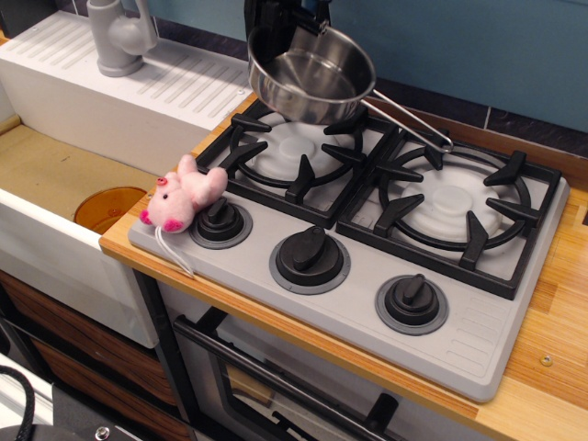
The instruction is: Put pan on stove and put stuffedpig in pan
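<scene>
Above the stove's [478,335] left burner, the tool [276,20] holds the pan [312,78].

The pan [312,78] is shiny silver steel, its thin wire handle the same. The stove [478,335] is flat grey, with black grates, white burner caps and black knobs [310,255] on darker grey rings. The pig [184,195] is pale pink (snout and feet a stronger pink) with a white string. The tabletop [551,386] is striped honey-coloured wood. The faucet [119,35] is light grey, the wall [478,46] teal above dark tiles.
</scene>
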### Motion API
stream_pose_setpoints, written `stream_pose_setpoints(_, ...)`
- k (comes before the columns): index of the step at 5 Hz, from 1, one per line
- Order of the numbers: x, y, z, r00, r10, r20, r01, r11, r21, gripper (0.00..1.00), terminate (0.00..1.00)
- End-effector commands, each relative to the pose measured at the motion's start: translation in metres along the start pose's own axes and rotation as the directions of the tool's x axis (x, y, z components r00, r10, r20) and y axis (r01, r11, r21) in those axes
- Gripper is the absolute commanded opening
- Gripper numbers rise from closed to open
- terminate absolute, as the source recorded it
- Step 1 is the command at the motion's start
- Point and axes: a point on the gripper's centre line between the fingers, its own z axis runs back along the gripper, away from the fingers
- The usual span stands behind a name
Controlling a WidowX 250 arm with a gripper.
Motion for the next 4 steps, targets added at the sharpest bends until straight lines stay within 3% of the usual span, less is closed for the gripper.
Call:
stream_pose_setpoints(1,0.006,0.014,0.009,0.993,0.000,0.117,-0.003,1.000,0.029,0.00,0.00)
stream_pose_setpoints(2,0.008,0.018,0.001,0.988,-0.026,0.150,0.019,0.999,0.042,0.00,0.00)
stream_pose_setpoints(3,0.009,0.018,-0.013,0.982,-0.054,0.181,0.051,0.998,0.022,1.00,0.00)
stream_pose_setpoints(4,0.007,0.012,-0.014,0.983,-0.051,0.179,0.049,0.999,0.016,1.00,0.00)
